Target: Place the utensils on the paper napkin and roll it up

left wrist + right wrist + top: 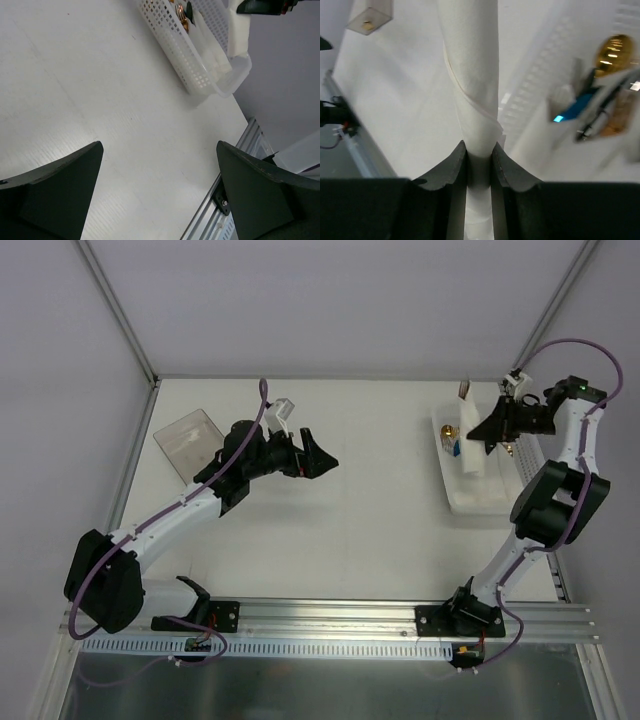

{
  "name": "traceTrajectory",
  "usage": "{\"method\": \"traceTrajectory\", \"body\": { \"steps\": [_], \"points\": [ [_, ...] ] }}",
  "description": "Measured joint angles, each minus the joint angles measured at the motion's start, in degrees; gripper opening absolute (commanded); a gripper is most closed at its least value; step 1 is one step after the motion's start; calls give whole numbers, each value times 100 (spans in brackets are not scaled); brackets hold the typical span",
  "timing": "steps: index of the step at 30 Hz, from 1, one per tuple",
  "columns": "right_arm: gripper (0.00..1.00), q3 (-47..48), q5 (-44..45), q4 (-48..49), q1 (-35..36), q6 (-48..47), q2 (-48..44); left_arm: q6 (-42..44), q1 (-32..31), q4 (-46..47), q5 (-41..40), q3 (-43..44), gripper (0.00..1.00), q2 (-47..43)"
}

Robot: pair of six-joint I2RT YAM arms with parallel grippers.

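My right gripper (480,150) is clamped on the paper napkin (472,75), a rolled white tube running straight out from between my fingers beside the white perforated basket (490,500). My left gripper (160,155) stands wide apart, holding nothing, above the white table (100,100). Grey walls surround it.

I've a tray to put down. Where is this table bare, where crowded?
Bare: the middle of the table, between the open left gripper and the white basket. Crowded: the right side, where the right gripper holds the rolled napkin at the basket; a clear box takes the far-left corner.
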Motion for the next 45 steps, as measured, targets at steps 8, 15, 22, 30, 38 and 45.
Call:
{"method": "traceTrajectory", "body": {
  "steps": [8, 15, 22, 30, 38, 45],
  "points": [
    [0, 1266, 691, -448, -1029, -1121, 898, 24, 0, -15, 90, -2, 99, 63],
    [0, 1574, 570, -531, -1067, -1119, 1224, 24, 0, 74, 131, -15, 99, 87],
    [0, 1309, 306, -557, -973, -1054, 1460, 24, 0, 83, 131, -35, 99, 118],
    [0, 461, 70, -614, -833, -1054, 1460, 17, 0, 133, 144, -44, 99, 210],
    [0, 472, 245, -625, -800, -1069, 1458, -37, 0, 205, 162, -44, 99, 247],
    [0, 931, 789, -621, -942, -1119, 1453, -59, 0, 293, 175, -72, 99, 247]
  ]
}}
